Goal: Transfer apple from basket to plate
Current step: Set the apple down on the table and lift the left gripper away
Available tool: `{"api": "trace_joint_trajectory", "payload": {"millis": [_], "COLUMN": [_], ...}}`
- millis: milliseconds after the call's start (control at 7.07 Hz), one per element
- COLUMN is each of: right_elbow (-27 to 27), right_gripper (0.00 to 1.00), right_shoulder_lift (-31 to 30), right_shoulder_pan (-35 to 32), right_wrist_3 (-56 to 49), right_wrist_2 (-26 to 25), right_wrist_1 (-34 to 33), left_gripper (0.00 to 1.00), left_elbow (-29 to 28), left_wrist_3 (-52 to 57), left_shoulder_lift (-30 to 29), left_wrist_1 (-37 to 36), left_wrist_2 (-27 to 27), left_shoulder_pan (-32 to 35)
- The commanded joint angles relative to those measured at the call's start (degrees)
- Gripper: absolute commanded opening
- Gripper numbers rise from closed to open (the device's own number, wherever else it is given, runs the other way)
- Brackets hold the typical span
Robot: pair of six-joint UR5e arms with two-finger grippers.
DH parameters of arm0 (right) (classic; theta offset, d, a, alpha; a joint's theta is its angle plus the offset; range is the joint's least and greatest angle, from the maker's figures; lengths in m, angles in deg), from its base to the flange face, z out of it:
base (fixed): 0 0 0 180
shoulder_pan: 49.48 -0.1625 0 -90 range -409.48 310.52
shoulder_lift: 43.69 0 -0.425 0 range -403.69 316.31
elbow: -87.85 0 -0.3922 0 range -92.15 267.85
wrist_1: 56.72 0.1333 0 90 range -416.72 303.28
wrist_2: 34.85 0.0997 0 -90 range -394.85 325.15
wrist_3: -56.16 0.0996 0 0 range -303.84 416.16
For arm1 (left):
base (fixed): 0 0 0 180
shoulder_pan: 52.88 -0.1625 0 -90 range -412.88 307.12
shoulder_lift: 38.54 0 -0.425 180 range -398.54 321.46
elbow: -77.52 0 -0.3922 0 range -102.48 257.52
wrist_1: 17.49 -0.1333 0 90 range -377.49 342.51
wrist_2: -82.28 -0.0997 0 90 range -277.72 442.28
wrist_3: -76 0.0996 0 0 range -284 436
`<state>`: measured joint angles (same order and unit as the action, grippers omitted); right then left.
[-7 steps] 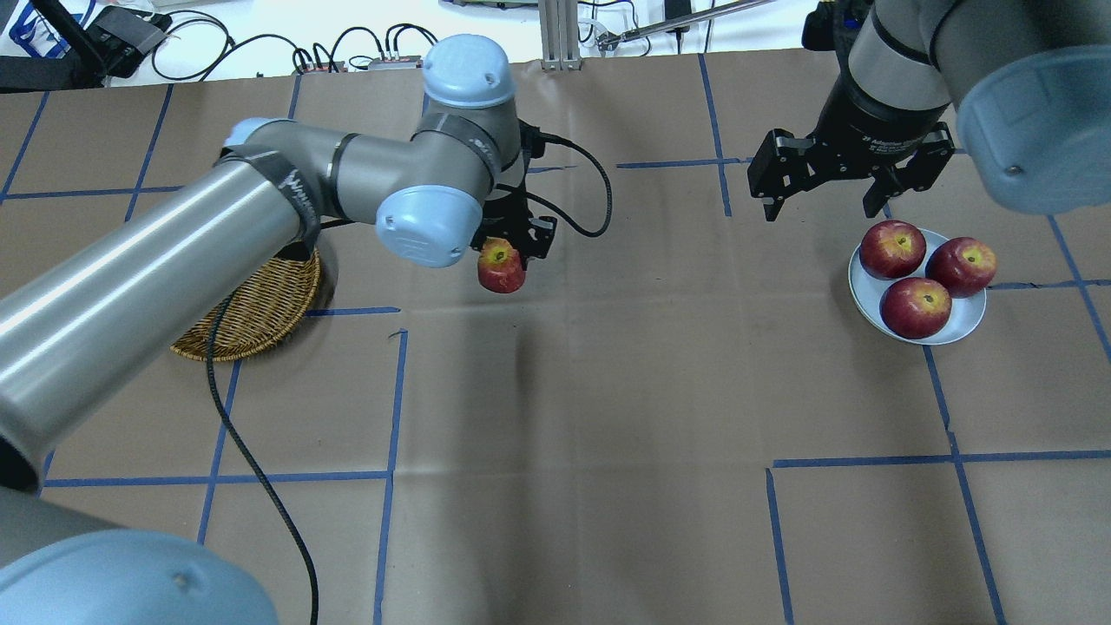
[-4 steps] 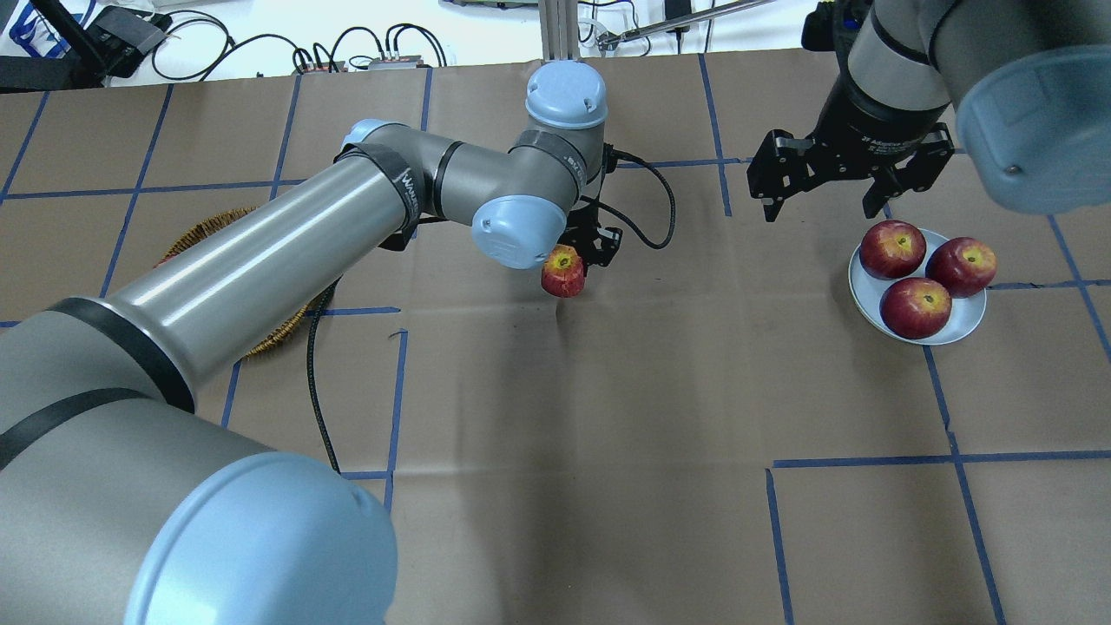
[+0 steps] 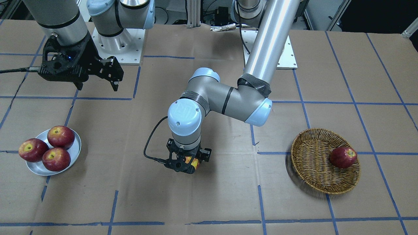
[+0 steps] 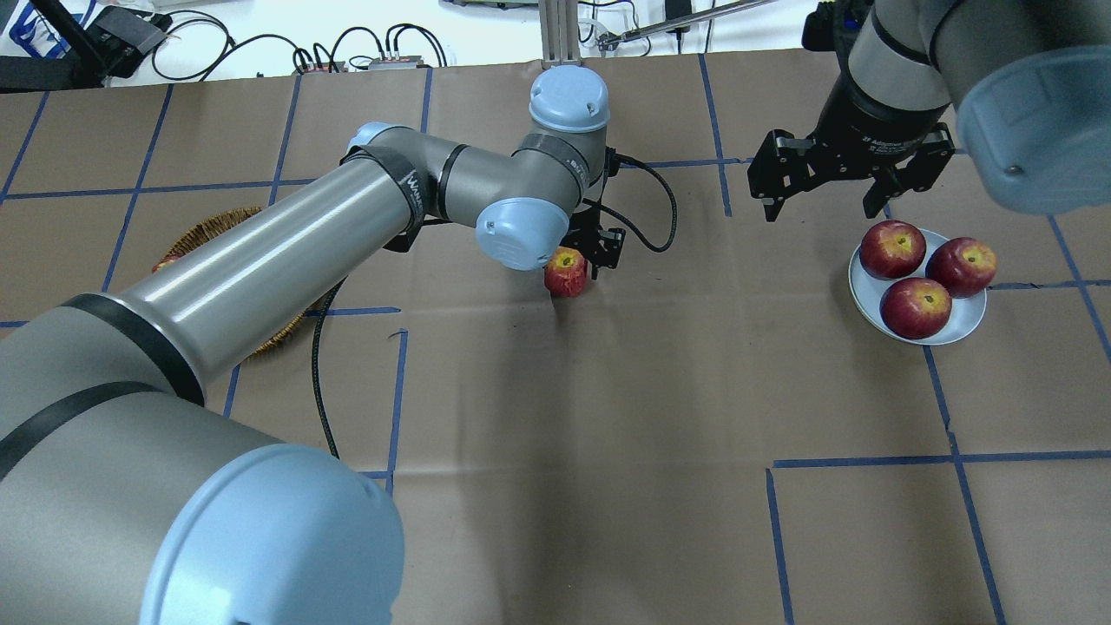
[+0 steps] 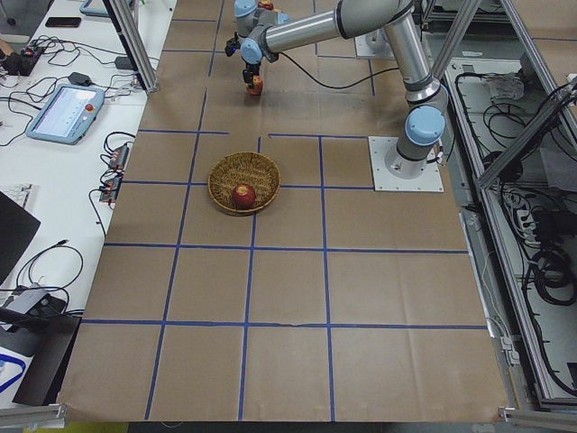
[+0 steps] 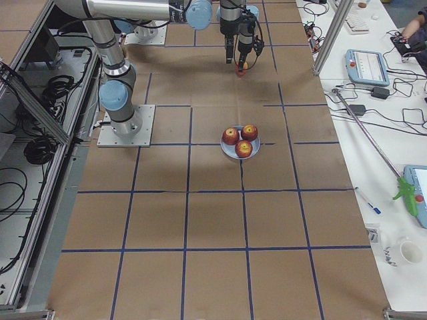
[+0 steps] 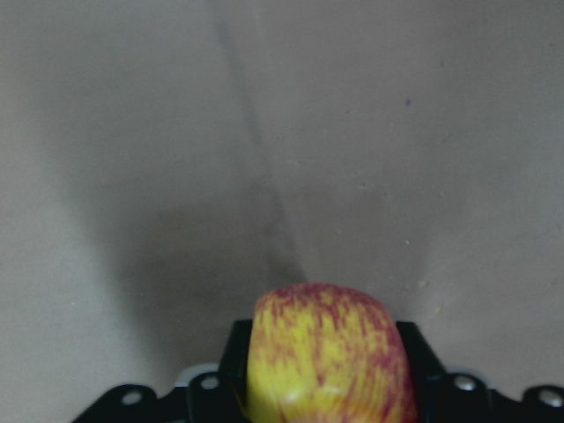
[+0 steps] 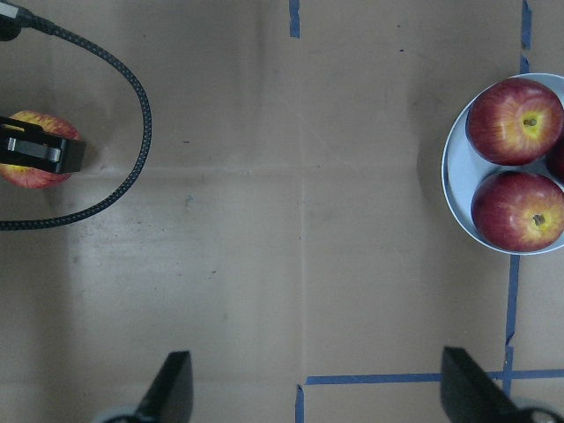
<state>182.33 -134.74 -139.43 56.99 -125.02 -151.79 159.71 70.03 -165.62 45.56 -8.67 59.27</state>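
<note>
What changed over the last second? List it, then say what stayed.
The left tool, shut on the yellow-streaked red apple, carried it rightward in the overhead view, away from the round woven wicker basket toward the small silver-grey metal plate, then nearly stopped and began to open. Unchanged: the right tool open beyond the plate, three dark red apples on it.

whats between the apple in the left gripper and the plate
Only bare brown paper between the apple, held in the left gripper, and the plate, clearest in the overhead view; the gripper's black cable loops just beside the apple.
</note>
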Motion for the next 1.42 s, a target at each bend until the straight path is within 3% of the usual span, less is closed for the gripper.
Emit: {"api": "trace_joint_trajectory", "payload": {"millis": [0,142,425,708,849,1274], "right_elbow": [0.0,0.0,0.0,0.0,0.0,0.1], "right_gripper": [1.0,1.0,1.0,1.0,1.0,1.0], "right_shoulder_lift": [0.0,0.0,0.0,0.0,0.0,0.5], "right_shoulder_pan": [0.0,0.0,0.0,0.0,0.0,-0.9], "right_wrist_3": [0.0,0.0,0.0,0.0,0.0,0.8], "right_wrist_2": [0.0,0.0,0.0,0.0,0.1,0.2], "right_wrist_1": [0.0,0.1,0.0,0.1,0.0,-0.9], "left_gripper": [0.99,0.99,0.99,0.99,0.99,0.99], "left_elbow": [-1.3,-1.6,-3.1,-6.5,-6.5,-5.1], "left_wrist_3": [-0.1,0.1,1.2,1.4,1.6,2.5], "left_shoulder_lift": [2.1,7.1,18.6,26.5,28.0,28.5], "left_wrist_1": [0.9,4.6,19.0,32.1,35.6,35.2], "left_wrist_2": [1.9,1.8,1.9,1.7,1.6,1.1], "left_shoulder_pan": [-0.5,-2.2,-6.8,-7.4,-7.6,-7.7]}}
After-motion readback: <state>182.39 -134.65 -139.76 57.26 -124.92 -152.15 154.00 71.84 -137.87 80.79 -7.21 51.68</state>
